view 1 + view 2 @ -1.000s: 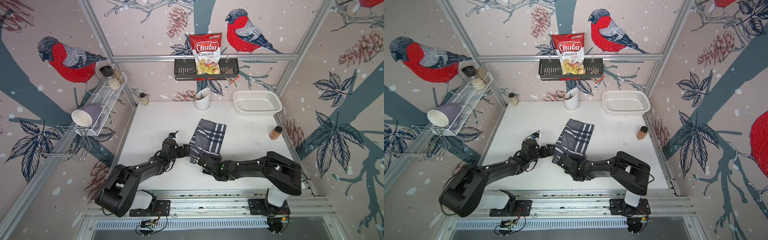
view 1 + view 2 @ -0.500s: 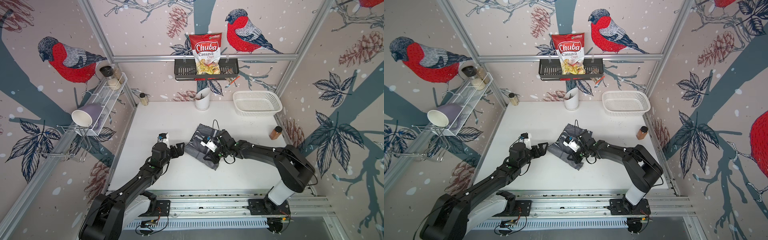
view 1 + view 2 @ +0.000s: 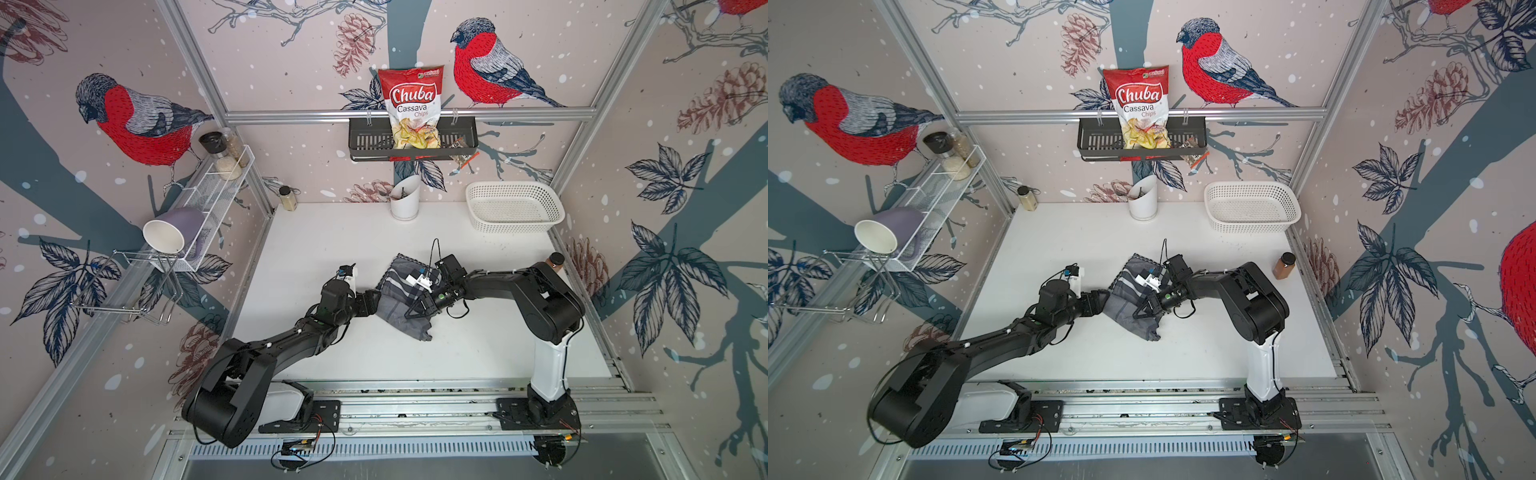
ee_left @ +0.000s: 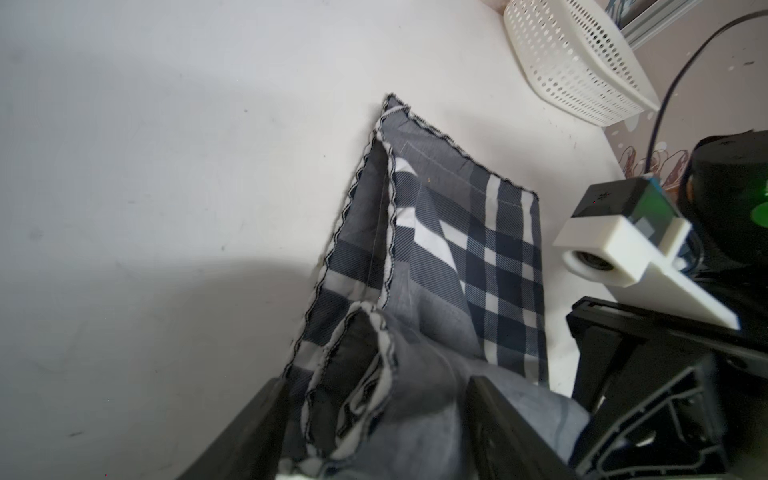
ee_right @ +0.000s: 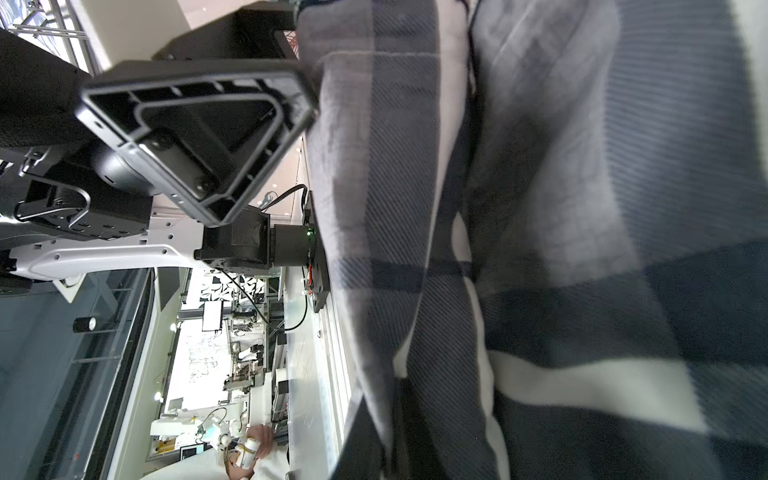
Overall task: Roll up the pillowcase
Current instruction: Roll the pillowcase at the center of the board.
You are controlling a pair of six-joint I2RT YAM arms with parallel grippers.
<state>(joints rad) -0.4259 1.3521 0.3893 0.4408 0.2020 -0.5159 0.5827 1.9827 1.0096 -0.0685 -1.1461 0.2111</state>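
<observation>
On the far left, a wire shelf (image 3: 216, 195) on the wall carries a purple mug (image 3: 172, 232) lying on its side. The left gripper (image 3: 372, 301) reaches from there to the left edge of the pillowcase (image 3: 392, 311), which lies near the middle of the white table (image 3: 332, 241), partly folded and crumpled, with its far corner flat on the surface. In the left wrist view the two black fingers (image 4: 257, 424) stand apart, and a bunched fold of the pillowcase (image 4: 457, 249) with its dark stitched edge sits between them; I cannot tell if they press it. The right gripper (image 3: 411, 313) comes from the other side and lies low over the near part of the cloth, in both top views (image 3: 1138, 311). In the right wrist view the plaid cloth (image 5: 582, 208) fills most of the picture and hides all but one finger (image 5: 187, 137), but this gripper is nearly closed and most likely pinches the cloth. At the back right stands a white basket (image 3: 513, 208), well apart from the pillowcase, and a brown spice jar (image 3: 1283, 266) stands near the right wall.
</observation>
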